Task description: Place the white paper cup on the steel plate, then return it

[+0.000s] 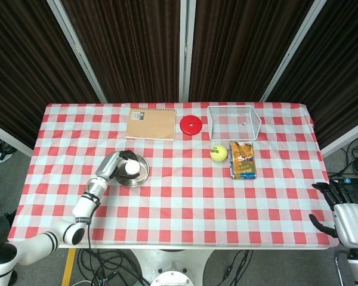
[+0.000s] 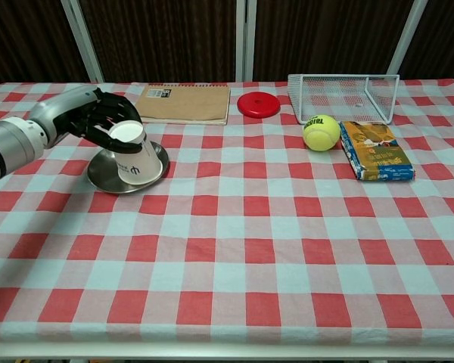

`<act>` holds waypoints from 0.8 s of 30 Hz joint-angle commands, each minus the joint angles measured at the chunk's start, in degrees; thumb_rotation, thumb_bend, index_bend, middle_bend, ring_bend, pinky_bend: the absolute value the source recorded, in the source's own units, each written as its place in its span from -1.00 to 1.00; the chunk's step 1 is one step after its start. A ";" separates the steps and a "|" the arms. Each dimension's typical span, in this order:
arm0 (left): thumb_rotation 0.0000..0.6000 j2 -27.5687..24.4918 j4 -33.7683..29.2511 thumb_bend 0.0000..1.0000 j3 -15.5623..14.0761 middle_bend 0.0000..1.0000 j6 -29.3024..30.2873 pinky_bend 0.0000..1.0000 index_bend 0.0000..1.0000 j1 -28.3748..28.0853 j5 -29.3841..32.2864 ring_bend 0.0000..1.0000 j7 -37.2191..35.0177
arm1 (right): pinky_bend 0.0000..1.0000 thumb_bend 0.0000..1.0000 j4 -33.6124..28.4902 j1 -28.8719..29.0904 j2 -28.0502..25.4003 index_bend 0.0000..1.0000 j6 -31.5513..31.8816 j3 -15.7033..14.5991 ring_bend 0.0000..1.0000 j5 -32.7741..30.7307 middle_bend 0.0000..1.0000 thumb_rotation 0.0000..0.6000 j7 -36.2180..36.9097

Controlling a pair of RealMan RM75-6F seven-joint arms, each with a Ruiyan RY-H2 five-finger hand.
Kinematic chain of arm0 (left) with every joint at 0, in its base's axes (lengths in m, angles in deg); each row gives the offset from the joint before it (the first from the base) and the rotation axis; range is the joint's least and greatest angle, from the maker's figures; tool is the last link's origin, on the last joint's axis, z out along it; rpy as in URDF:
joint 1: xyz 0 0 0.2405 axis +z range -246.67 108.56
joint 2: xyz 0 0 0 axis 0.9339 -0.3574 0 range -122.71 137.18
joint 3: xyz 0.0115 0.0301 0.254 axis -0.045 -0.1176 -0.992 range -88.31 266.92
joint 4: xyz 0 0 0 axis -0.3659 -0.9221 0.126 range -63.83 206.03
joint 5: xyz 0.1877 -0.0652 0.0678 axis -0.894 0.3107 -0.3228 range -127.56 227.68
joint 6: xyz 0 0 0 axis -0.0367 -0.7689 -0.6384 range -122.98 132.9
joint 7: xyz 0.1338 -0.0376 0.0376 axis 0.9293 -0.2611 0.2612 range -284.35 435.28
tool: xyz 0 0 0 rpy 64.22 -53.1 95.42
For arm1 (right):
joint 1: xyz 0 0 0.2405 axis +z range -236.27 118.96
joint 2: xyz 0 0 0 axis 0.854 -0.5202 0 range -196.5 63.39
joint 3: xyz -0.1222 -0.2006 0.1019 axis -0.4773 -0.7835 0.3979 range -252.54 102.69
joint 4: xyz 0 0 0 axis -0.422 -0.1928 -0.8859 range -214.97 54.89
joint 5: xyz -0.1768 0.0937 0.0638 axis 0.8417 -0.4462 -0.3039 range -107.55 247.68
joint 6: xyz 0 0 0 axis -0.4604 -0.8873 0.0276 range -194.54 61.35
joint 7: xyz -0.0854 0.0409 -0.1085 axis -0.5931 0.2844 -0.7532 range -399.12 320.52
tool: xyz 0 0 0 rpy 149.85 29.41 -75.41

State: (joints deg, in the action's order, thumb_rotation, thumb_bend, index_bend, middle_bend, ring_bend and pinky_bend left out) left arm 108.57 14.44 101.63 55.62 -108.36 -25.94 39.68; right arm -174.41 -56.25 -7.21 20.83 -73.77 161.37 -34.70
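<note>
While gripped (L hand [image 2: 98, 117]), cup [image 2: 135, 155] over plate [image 2: 106, 176]

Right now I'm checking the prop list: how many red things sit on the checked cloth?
1: a red disc at the far edge, between the brown notebook and the wire basket. Nothing else solid red shows.

Even, bright overhead light covers the checked tablecloth [image 1: 185, 196] in both views, shadows soft and short. The dark curtains [image 1: 137, 47] at twelve o'clock stay dim. Mild glare on the steel plate [image 2: 106, 175]. Focus sharp throughout.
</note>
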 commanded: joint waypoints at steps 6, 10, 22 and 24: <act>1.00 1.90 5.06 -0.58 1.54 -0.07 0.00 -0.31 0.00 1.10 4.74 -0.30 5.41 | -0.64 -0.68 -0.09 -0.11 0.09 -0.59 0.14 -0.10 -0.82 0.15 -0.60 1.00 -0.03; 1.00 1.81 4.56 -0.58 1.73 -0.07 0.09 -0.31 0.01 1.45 5.16 -0.30 6.01 | -0.64 -0.68 0.15 -0.09 0.33 -0.59 0.12 -0.24 -0.82 0.45 -0.60 1.00 0.21; 1.00 -0.62 -2.07 -0.58 0.50 -0.08 -0.15 -0.34 0.01 0.15 1.84 -0.30 6.71 | -0.64 -0.68 -0.54 -0.45 -0.11 -0.59 0.57 -0.11 -0.82 0.06 -0.60 1.00 -0.32; 1.00 -0.20 -0.83 -0.58 1.48 -0.09 -0.53 -0.35 0.01 -0.06 3.17 -0.30 6.74 | -0.64 -0.68 -0.58 -0.42 -0.16 -0.59 0.50 -0.08 -0.82 0.00 -0.60 1.00 -0.42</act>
State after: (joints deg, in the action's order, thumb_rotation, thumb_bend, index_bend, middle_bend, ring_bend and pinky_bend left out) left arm 108.08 12.73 102.44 55.47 -108.13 -23.69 46.20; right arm -174.98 -56.68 -7.36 21.33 -73.85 161.38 -35.11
